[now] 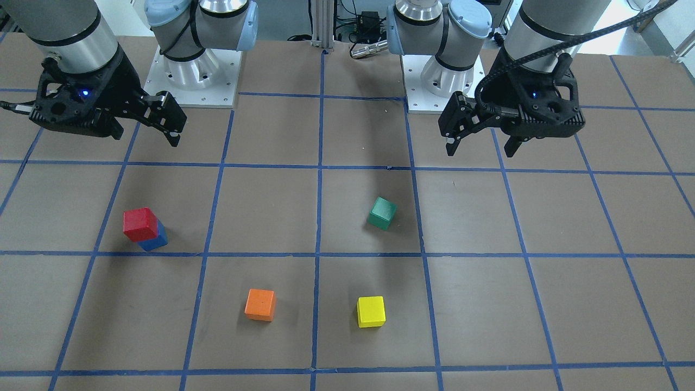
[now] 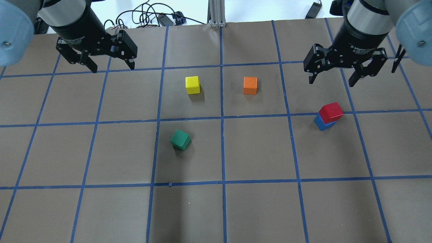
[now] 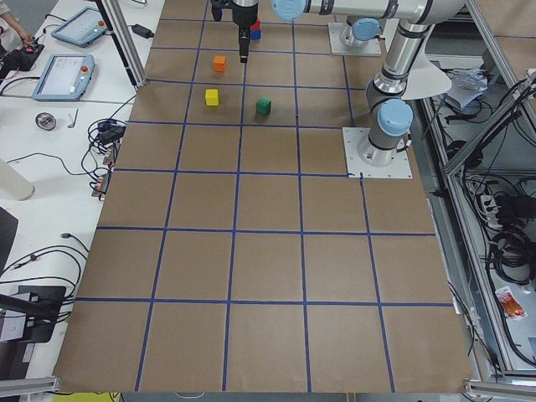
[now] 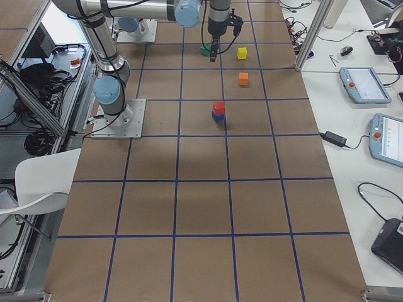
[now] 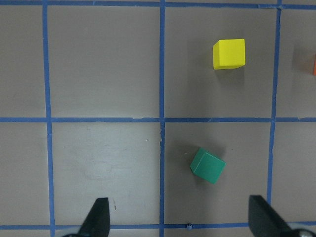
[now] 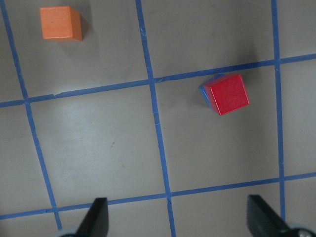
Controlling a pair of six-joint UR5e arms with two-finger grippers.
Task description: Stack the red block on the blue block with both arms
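Note:
The red block (image 1: 140, 224) sits on top of the blue block (image 1: 156, 241), slightly turned against it, and no gripper touches it. The stack also shows in the overhead view, red block (image 2: 331, 112) on blue block (image 2: 321, 124), and in the right wrist view (image 6: 227, 94). My right gripper (image 2: 330, 81) hangs open and empty above the table, behind the stack and apart from it. My left gripper (image 2: 113, 68) is open and empty at the far left, well away from the stack.
A green cube (image 2: 180, 140) lies turned near the table's middle. A yellow cube (image 2: 192, 84) and an orange cube (image 2: 250, 85) stand beyond it. The arm bases (image 1: 195, 70) stand at the robot's edge of the table.

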